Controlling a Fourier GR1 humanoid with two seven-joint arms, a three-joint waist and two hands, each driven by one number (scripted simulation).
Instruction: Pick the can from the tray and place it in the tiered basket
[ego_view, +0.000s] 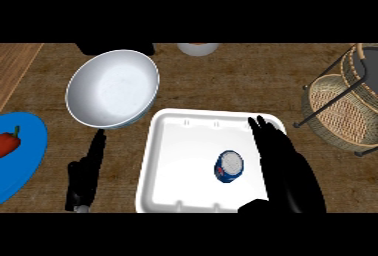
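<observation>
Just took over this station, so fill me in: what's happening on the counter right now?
The right hand is open over the right side of the white tray, fingers straight, just beside the blue can that lies on its side in the tray. The can is not yet held. The tiered basket waits at the counter's right edge. The left hand rests open left of the tray, below a white bowl.

Head view, single camera: looks steeply down on the counter from close above the white tray (166, 165), which sits low of centre; the tiered basket (347, 107) is cropped at right.
</observation>
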